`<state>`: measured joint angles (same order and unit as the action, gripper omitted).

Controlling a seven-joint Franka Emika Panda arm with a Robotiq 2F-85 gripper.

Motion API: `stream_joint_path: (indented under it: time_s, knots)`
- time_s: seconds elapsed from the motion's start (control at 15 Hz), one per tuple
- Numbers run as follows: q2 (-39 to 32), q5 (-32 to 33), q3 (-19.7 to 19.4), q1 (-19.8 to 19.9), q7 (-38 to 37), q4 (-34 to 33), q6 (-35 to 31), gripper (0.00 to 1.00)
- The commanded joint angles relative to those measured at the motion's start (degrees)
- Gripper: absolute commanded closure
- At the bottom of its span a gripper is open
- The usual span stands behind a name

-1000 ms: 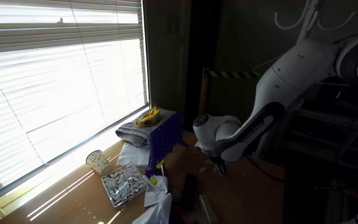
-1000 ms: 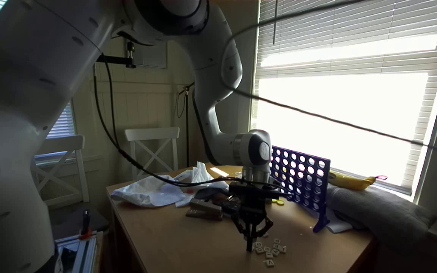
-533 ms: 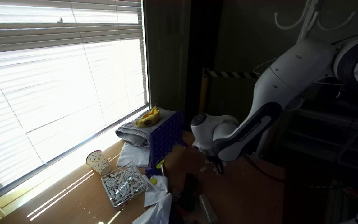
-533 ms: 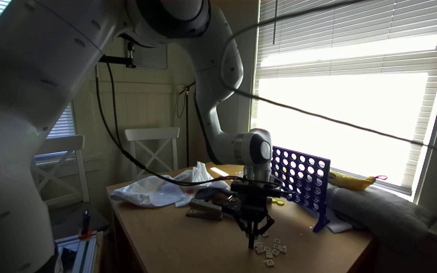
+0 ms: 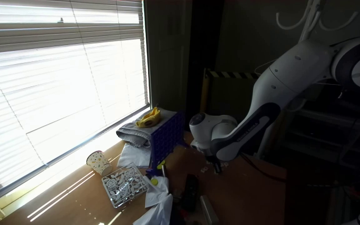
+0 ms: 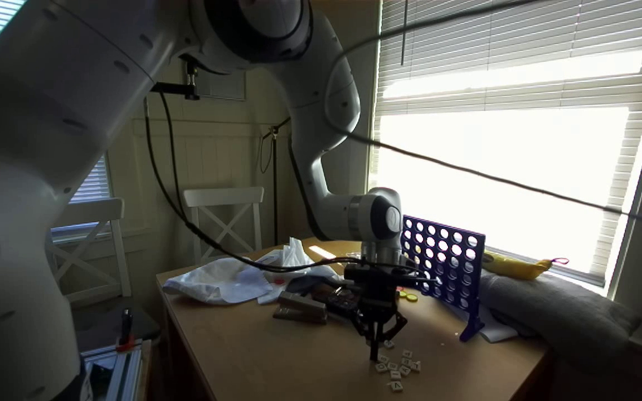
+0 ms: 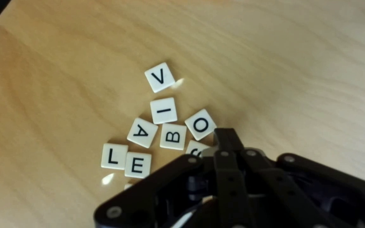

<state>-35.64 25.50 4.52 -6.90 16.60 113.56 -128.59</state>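
Note:
My gripper (image 7: 228, 136) is shut, with nothing seen between its fingertips, and points down at the wooden table. White letter tiles lie about it in the wrist view. The O tile (image 7: 200, 124) is nearest, its corner right beside the fingertips; whether they touch I cannot tell. The S tile (image 7: 194, 147) is partly covered by the gripper. Further left are the B tile (image 7: 173, 136), I tile (image 7: 163, 110), V tile (image 7: 159, 77), A tile (image 7: 142, 132), L tile (image 7: 114, 156) and E tile (image 7: 138, 165). In both exterior views the gripper (image 6: 374, 356) stands low at the tiles' edge.
A blue upright game grid (image 6: 443, 256) stands behind the gripper, beside a grey towel (image 6: 555, 306) bearing a yellow pouch (image 6: 516, 266). Grey blocks (image 6: 300, 308), dark items and white bags (image 6: 220, 281) lie further back. A patterned cup (image 5: 99, 163) and metal trivet (image 5: 125, 184) sit windowward.
Still shut, the gripper has drifted a short way across the table, leftward in an exterior view and rightward and slightly farther off in the opposite one. Most tiles look unmoved.

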Motion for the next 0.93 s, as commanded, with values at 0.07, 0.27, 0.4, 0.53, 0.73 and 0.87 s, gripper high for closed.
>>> stream_joint_path:
  time_s: [0.07,0.27,0.4,0.53,0.73,0.87]
  knots:
    - [-2.6,-1.3,0.3,0.2,1.8,-3.3,0.9,1.0]
    - [-3.1,-1.3,0.2,0.1,1.9,-4.4,1.1,1.0]
    - [-3.5,-1.3,0.2,0.2,1.9,-5.0,1.3,1.0]
    - [-3.9,-1.3,0.2,0.2,1.9,-5.8,1.7,1.0]
    - [-4.4,-1.3,0.0,0.2,1.8,-6.5,2.1,1.0]
    - [-4.7,-1.3,-0.1,0.3,1.8,-7.1,2.4,1.0]
